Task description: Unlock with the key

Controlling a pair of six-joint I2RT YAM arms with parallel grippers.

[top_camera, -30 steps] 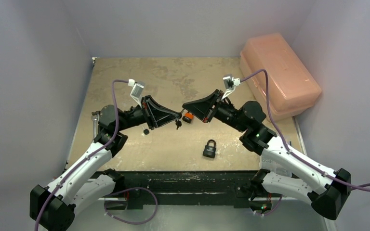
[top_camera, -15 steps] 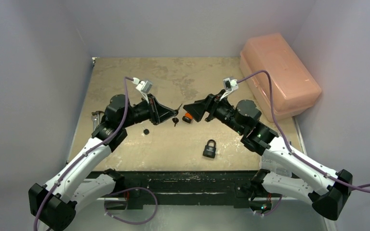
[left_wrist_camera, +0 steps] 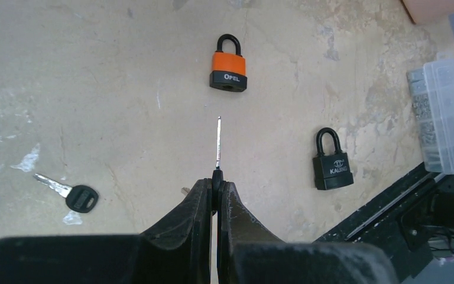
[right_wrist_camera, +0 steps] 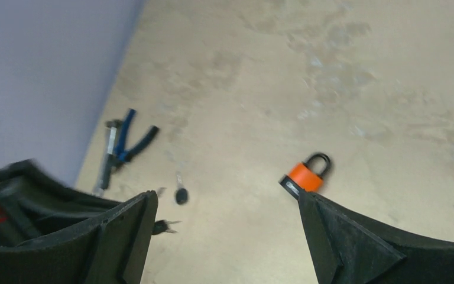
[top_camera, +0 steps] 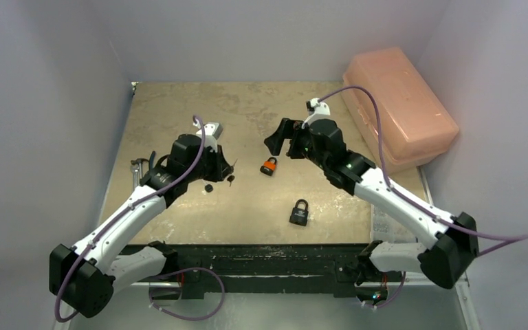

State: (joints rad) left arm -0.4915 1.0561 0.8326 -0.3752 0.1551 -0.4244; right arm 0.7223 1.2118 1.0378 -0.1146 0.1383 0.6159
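- The left gripper [left_wrist_camera: 215,182] is clamped on a slim silver key [left_wrist_camera: 217,142], which is pointed toward the orange padlock [left_wrist_camera: 229,65] marked "OPEL", laid flat on the table.
- The right gripper [right_wrist_camera: 226,204] is held spread wide, raised nearby.
- "KALING" is read on the black padlock [left_wrist_camera: 333,163].

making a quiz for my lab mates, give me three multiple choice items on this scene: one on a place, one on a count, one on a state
1. Relative to the orange padlock, the black padlock lies:
A) nearer the near edge of the table
B) nearer its far edge
C) on top of it

2. How many padlocks lie on the table?
A) one
B) two
C) four

3. The left gripper is:
A) open
B) shut on a padlock
C) shut on a key

Answers:
1 A, it sits lower in the top view.
2 B, one orange and one black.
3 C, it pinches the key's head, with the blade pointing out.
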